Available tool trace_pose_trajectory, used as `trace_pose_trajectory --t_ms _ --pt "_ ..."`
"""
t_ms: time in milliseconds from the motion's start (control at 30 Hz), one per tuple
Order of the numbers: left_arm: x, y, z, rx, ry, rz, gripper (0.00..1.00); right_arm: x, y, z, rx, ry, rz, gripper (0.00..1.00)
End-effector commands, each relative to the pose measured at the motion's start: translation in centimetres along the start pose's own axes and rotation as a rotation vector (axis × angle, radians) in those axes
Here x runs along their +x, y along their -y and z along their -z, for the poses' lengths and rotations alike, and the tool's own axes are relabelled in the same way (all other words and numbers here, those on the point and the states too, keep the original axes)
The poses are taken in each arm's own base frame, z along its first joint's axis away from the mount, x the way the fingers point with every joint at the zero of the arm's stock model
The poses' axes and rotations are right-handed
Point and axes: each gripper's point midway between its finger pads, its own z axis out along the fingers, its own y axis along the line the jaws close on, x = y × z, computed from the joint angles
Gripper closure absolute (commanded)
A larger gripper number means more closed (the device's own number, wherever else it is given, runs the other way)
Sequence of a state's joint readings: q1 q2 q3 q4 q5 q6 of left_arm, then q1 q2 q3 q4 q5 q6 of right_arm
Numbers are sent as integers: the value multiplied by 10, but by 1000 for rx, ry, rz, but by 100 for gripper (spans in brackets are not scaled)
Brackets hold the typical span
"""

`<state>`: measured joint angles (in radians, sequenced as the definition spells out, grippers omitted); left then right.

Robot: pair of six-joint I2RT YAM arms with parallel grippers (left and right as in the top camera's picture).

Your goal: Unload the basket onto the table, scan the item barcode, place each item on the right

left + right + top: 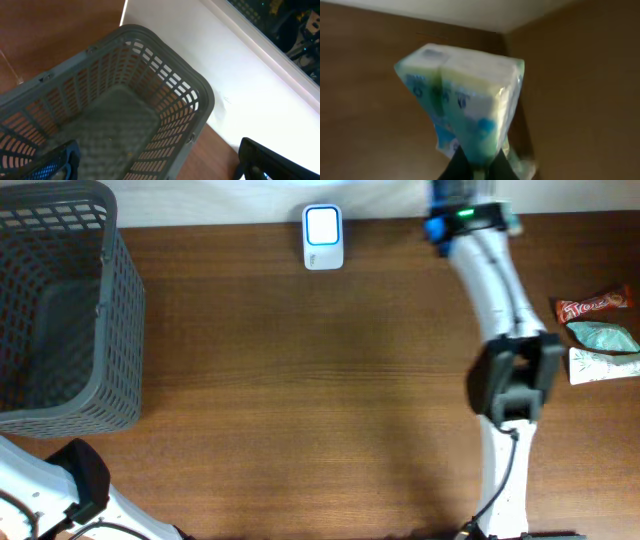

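A soft pack (465,100), white and green with blue print and clear wrap, hangs in the right wrist view. My right gripper (475,169) is shut on its lower end, with the brown table behind it. The scanner (322,237), a small white box with a lit blue-white face, stands at the far edge of the table. My right arm (495,280) reaches toward that far edge, to the right of the scanner. In the left wrist view my left gripper (157,167) stands open above the near end of the grey basket (200,95), holding nothing.
The grey mesh basket (122,310) fills the table's left side. At the right edge lie a red snack wrapper (593,305), a pale green packet (605,337) and a white packet (600,366). The left arm (70,485) sits at the near left corner.
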<state>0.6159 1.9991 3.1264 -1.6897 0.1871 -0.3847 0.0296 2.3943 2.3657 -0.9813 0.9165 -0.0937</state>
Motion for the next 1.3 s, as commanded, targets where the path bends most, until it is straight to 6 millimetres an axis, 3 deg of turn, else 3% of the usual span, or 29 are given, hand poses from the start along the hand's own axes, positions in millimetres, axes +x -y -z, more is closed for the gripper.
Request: trace_pose_trajectory --t_ms 0,100,167,333,467,500,567,600,667,700,733,833,933,1000,1133,1233,1267 --pt "-2 1 4 5 11 -10 1 17 87 8 -113 -60 -362 96" --pt "-2 1 4 5 11 -10 1 63 117 -12 -312 -230 -558 96" --pt "-2 1 4 5 11 -10 1 106 132 -38 -419 -381 -638 96" --pt "-2 1 4 5 11 -10 1 192 151 -101 -362 -608 -728 96" --pt "-2 1 4 6 11 -10 1 214 140 -127 -374 -631 -770 96" --pt "-2 1 4 5 11 -10 1 216 136 -131 -373 -629 -771 61" --pt "-2 1 4 5 11 -10 1 214 135 -134 -372 -619 -774 59" --pt "-2 1 4 5 11 -10 1 212 135 -135 -373 -606 -779 50" --pt "-2 1 4 5 11 -10 1 211 139 -131 -378 -600 -766 20" --pt "-2 1 4 6 11 -10 1 208 147 -122 -375 -588 -772 7" --pt "-2 1 4 5 11 -10 1 204 155 -114 -372 -572 -779 1" --pt "-2 1 4 6 11 -10 1 180 204 -55 -377 -439 -845 1" --pt "-2 1 4 5 11 -10 1 149 233 34 -543 -256 -914 1" --pt "-2 1 4 5 11 -10 1 143 247 92 -586 -158 -912 1" --pt "-2 1 4 5 11 -10 1 150 256 195 -646 6 -848 2" --pt "-2 1 4 5 11 -10 1 171 239 258 -742 54 -745 1" --pt "-2 1 4 5 11 -10 1 180 233 270 -767 45 -715 1"
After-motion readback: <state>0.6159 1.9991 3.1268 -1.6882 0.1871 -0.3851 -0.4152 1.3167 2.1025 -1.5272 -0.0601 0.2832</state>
